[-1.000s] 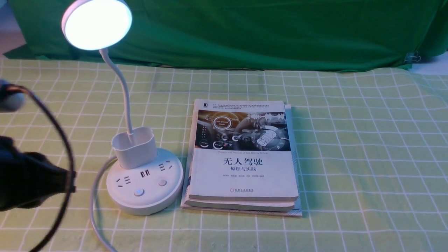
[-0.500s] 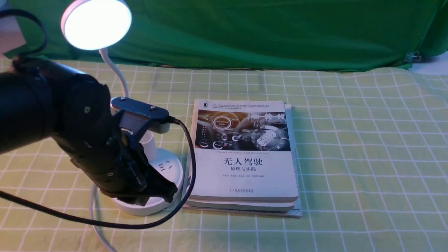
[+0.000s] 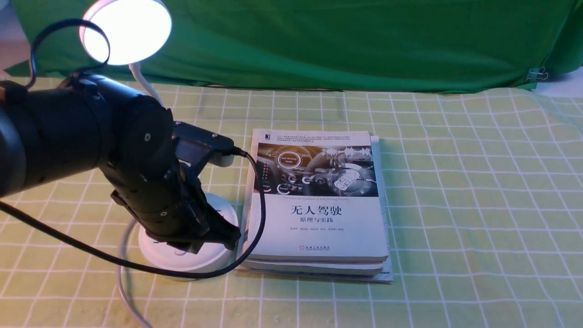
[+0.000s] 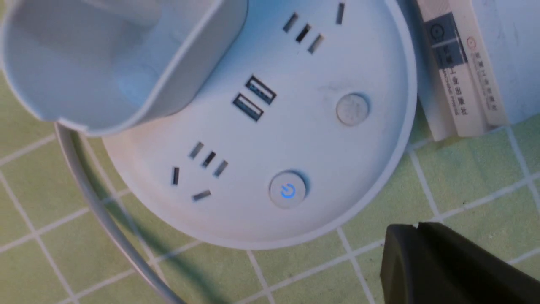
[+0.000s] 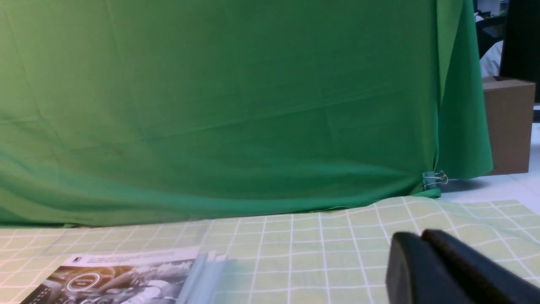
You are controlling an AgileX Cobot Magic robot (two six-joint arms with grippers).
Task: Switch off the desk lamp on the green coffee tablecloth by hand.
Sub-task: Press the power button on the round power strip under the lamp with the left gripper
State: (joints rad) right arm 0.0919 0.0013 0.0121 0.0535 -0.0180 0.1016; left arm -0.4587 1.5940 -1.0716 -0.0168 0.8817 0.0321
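Observation:
The white desk lamp stands at the left on the green grid tablecloth (image 3: 455, 182), its disc head (image 3: 125, 29) lit. My left arm covers the cup and most of the round base (image 3: 182, 259). My left gripper (image 3: 227, 239) is shut and empty, low over the base's front right. In the left wrist view the base (image 4: 270, 139) shows sockets, a plain round button (image 4: 352, 109) and a blue-lit power button (image 4: 287, 190); the shut left gripper (image 4: 415, 226) is just off the base's rim, close to that button. My right gripper (image 5: 419, 236) is shut and empty above the cloth.
A stack of books (image 3: 319, 205) lies right beside the lamp base; its spines show in the left wrist view (image 4: 460, 67). The lamp's white cord (image 3: 120, 282) loops to the front left. The dark green backdrop (image 3: 341, 41) hangs behind. My arm's black cable (image 3: 255, 218) droops by the books.
My left arm swung in from the left edge over the lamp base, then shifted a little right and forward. The lamp head stays lit.

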